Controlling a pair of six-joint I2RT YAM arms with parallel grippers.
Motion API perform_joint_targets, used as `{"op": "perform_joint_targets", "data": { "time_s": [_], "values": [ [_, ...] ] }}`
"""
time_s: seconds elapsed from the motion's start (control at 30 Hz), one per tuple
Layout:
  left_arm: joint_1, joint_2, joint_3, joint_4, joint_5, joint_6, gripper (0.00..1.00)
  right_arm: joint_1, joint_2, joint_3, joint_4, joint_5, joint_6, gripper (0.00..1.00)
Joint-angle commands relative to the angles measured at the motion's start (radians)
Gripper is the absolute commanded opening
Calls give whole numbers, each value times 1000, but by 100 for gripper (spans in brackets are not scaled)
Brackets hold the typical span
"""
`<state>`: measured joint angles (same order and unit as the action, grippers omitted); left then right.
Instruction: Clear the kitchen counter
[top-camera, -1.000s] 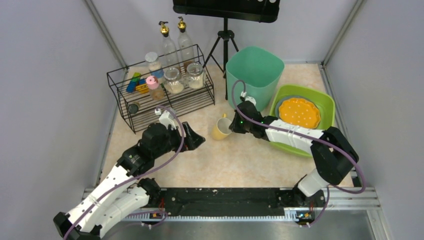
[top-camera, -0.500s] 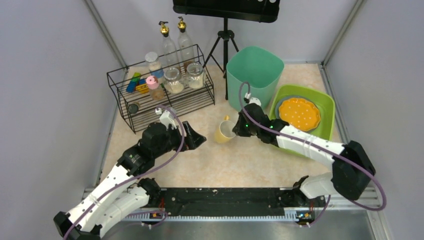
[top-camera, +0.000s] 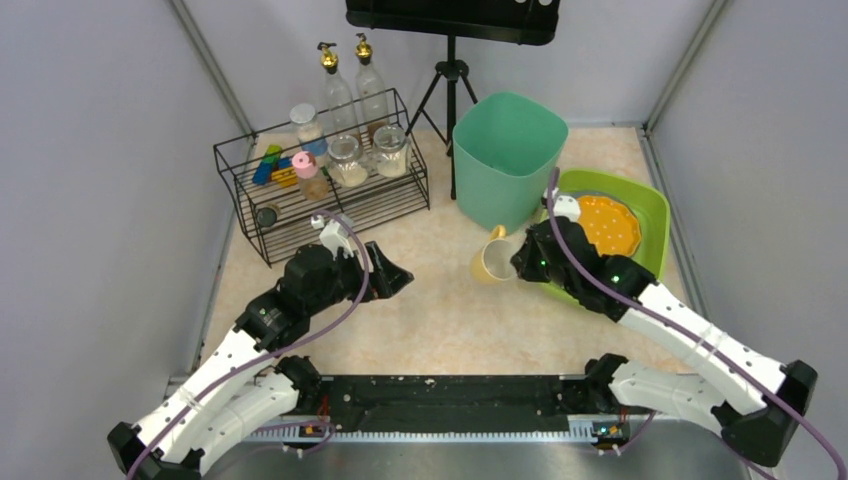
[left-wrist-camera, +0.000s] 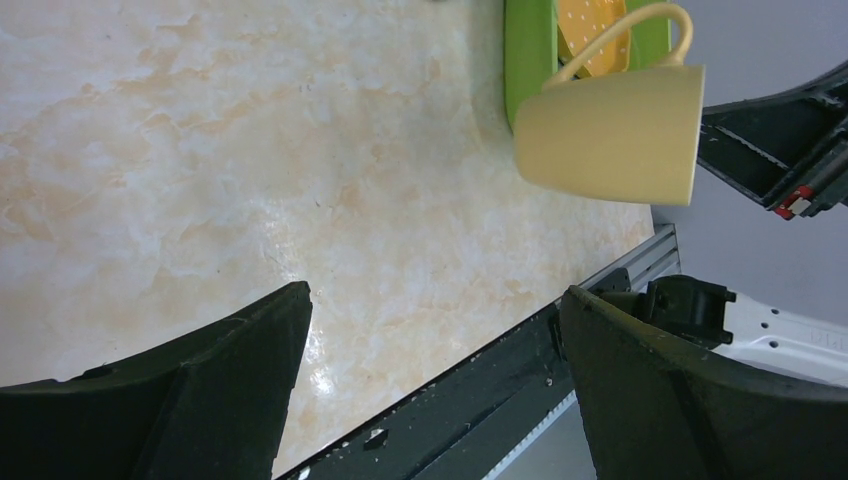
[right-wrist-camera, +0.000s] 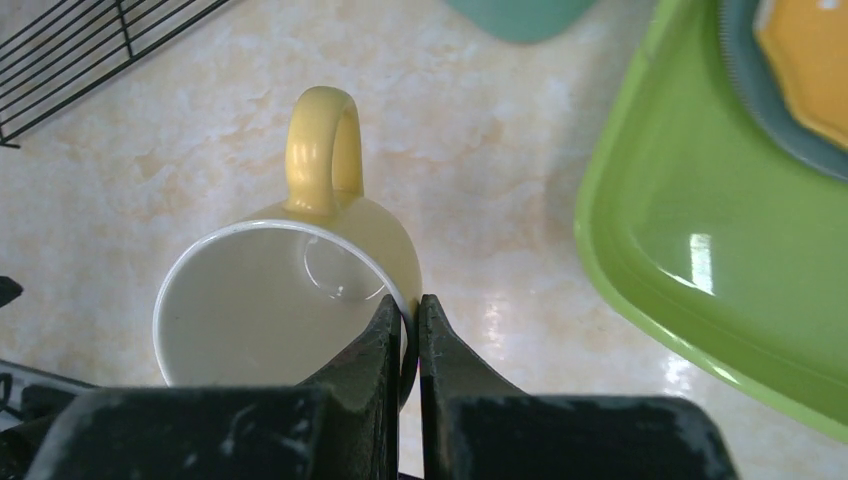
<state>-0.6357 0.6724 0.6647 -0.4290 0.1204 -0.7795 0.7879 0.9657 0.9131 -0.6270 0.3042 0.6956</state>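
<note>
The right pincer (right-wrist-camera: 410, 322) has its two black fingers (right-wrist-camera: 350, 395) pressed together on the thin wall of a yellow mug (right-wrist-camera: 290, 300). One finger sits inside the rim and one outside, about a quarter turn from the looped handle. The mug is glossy and round, pale cream within, and hangs tilted. Its base is clear of the kitchen counter (top-camera: 440, 320), a flat beige slab with faint marbling that spreads beneath both arms. Just right of the mug lies a shiny lime-green tray (top-camera: 655, 215) holding an orange dotted plate (top-camera: 600, 225). Just beyond the mug stands a smooth teal tub (top-camera: 510, 150). To the left, the left pincer (top-camera: 385, 278) hangs over bare counter with its jaws spread wide, gripping nothing. Farther left is a black wire rack (top-camera: 290, 215) of jars and bottles.
</note>
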Motion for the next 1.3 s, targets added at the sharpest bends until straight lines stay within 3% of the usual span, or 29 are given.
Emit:
{"op": "perform_joint_targets", "data": {
  "time_s": [0.0,0.27,0.47,0.63,1.27],
  "values": [
    [2,3,10,58,21,6,98,4,-111,90,-128,157,2,0],
    [2,29,14,84,57,2,98,-151,-174,84,-240,208,-43,0],
    [2,15,-1,88,70,-2,98,-411,-178,69,-207,103,-145,0],
    [2,-1,-9,84,71,0,99,-533,-175,24,-166,34,-183,0],
    [2,-30,-59,114,98,-19,98,-625,32,-178,65,-40,-166,0]
  ]
}}
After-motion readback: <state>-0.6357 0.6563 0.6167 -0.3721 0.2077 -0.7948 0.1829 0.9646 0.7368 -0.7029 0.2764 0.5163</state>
